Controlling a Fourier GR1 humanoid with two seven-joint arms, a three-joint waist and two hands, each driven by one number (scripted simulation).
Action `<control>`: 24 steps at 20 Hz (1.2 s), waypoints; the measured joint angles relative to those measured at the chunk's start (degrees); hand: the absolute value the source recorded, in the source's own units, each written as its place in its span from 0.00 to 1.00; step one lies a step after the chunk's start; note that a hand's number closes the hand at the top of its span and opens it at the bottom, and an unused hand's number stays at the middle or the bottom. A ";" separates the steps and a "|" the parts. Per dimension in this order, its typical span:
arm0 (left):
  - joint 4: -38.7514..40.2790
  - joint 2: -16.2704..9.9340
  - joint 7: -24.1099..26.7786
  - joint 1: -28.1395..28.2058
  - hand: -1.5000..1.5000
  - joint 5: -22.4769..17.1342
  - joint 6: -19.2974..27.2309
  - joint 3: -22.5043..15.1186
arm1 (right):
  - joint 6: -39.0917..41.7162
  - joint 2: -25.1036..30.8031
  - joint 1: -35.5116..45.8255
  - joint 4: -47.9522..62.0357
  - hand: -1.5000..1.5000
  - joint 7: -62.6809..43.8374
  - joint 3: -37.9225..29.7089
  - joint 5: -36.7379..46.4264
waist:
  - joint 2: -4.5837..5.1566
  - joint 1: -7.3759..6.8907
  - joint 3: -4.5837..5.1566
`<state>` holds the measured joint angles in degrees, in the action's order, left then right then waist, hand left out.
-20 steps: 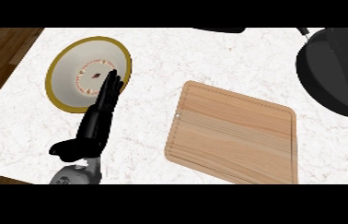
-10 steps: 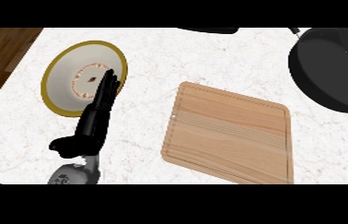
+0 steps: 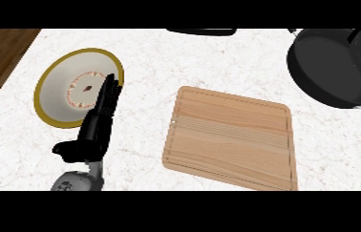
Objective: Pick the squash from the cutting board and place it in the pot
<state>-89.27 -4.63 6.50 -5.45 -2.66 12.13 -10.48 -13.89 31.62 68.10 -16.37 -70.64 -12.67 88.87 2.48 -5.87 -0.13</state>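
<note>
Head view – white marbled counter [image 3: 211,64], brown floor at the far left.
Wooden cutting board [image 3: 229,135] lies bare; the squash shows nowhere. Black pot [image 3: 328,66] is cut off at the right edge. Left hand [image 3: 95,126] – fingers straight, relaxed – overlaps the yellow-rimmed plate [image 3: 56,83].

The left robot hand [image 3: 95,131] shows, at the lower left of the head view. Its grey forearm comes up from the bottom edge and ends in a rounded grey wrist, above which the black palm rises. The fingers [image 3: 108,90] are straight and held close together, pointing away from the robot and tilted slightly to the right. The thumb [image 3: 66,149] sticks out to the left, apart from the fingers. It holds nothing.
</note>
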 measured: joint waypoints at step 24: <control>0.04 -0.33 0.26 1.72 0.50 -0.49 0.20 1.70 | -25.39 -4.40 -13.45 -4.97 0.00 9.70 -19.94 -9.68 | -0.91 2.31 -0.12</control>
<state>-89.23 -4.96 6.76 -3.73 -3.15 12.33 -8.78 -39.28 27.22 54.65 -21.34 -60.94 -32.61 79.19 1.57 -3.55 -0.24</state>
